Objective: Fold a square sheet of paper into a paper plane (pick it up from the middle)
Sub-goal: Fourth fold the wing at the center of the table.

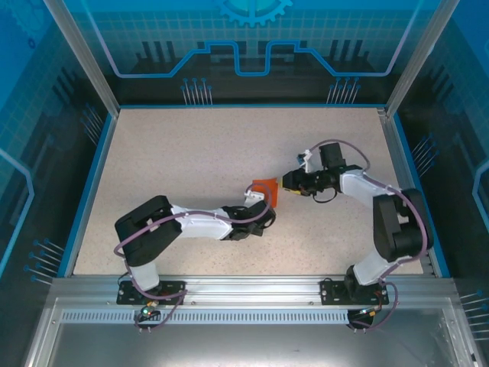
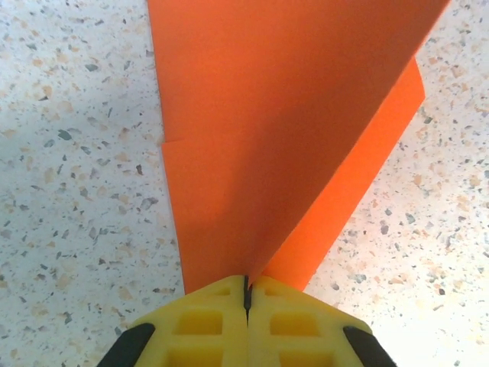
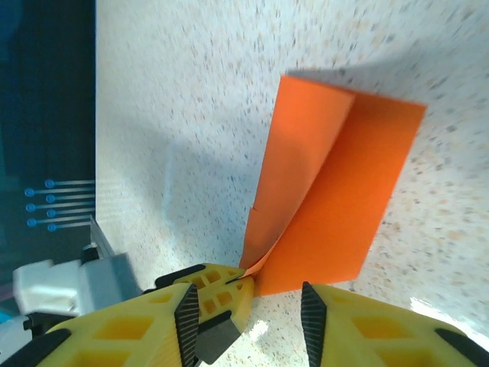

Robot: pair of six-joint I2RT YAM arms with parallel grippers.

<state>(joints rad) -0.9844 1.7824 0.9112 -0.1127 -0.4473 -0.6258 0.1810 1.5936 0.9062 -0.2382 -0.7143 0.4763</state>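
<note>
Left gripper (image 2: 246, 294) is clenched on the orange paper sheet (image 2: 290, 115). The sheet is only partly folded and still broad, and the yellow tips are pinching one end corner.

- Sheet position: mid-table on the speckled beige tabletop (image 1: 191, 153), directly between the 2 wrists in the top view (image 1: 266, 188).
- Long axis: it runs straight away from the left pinch. From the right wrist it also runs away, leaning up and to the right (image 3: 328, 191). So both grippers sit at the same end and the far end is free.
- Layers: 1 flap curls up into the pinch while the rest looks flat on the table.
- Right gripper (image 3: 252, 297): released, jaws wide apart and holding nothing. The small yellow block between its fingers is probably the left gripper's tip, but it's hard to be sure at that angle.

My read is that the right arm is nearer the free layers. Its jaws currently bracket the pinch point, not bare paper. It would need to move along the sheet before closing, or it clamps the other gripper.
</note>
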